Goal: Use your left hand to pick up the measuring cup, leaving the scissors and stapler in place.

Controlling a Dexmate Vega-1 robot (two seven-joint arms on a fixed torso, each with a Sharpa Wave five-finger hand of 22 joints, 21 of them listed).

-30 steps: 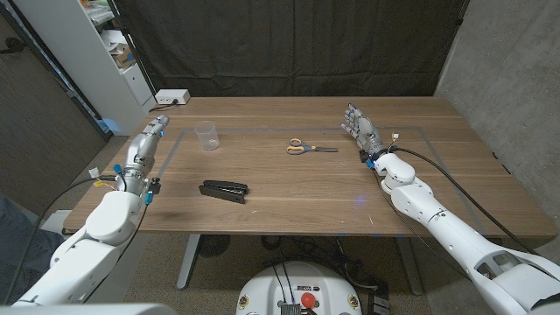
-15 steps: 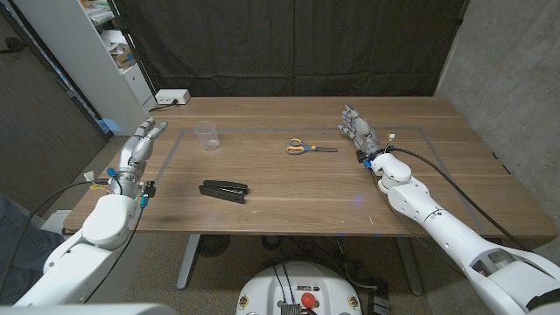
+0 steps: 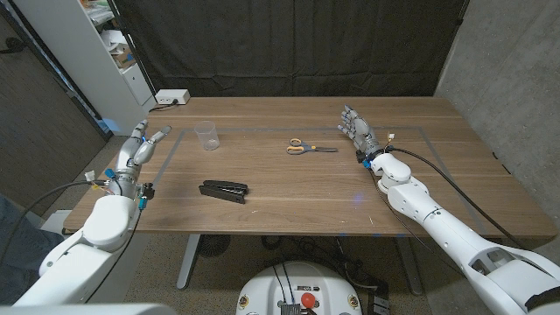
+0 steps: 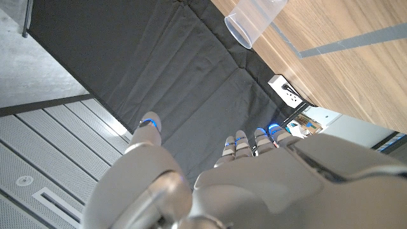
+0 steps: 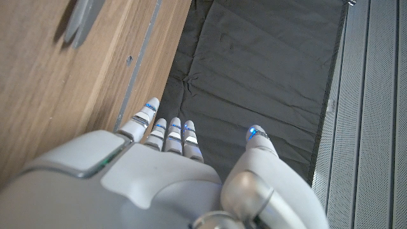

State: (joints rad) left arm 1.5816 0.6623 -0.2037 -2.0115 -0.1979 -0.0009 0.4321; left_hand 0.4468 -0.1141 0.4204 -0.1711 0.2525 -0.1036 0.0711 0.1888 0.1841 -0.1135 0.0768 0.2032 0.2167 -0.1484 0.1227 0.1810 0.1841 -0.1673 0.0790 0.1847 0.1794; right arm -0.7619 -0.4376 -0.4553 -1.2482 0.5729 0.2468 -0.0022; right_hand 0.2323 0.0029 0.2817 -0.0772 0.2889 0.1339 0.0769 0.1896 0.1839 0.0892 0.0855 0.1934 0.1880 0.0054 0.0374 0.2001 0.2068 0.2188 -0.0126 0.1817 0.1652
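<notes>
The clear plastic measuring cup (image 3: 206,135) stands upright on the wooden table (image 3: 289,188), back left; its rim also appears in the left wrist view (image 4: 254,20). My left hand (image 3: 140,147) is open near the table's left edge, fingers spread, thumb pointing toward the cup, a short way left of it. The orange-handled scissors (image 3: 309,148) lie at the table's middle back. The black stapler (image 3: 224,190) lies toward the front left. My right hand (image 3: 359,128) is open at the right, holding nothing, right of the scissors.
A white power strip (image 3: 172,97) sits at the back left corner. A white shelf unit (image 3: 105,52) stands beyond the table's left side. Grey tape lines (image 3: 411,131) mark a rectangle on the tabletop. A black curtain (image 3: 289,44) hangs behind.
My left hand has drifted left toward the table's edge and spread its thumb out. My right hand has barely moved. Cup, scissors and stapler stay where they were.
</notes>
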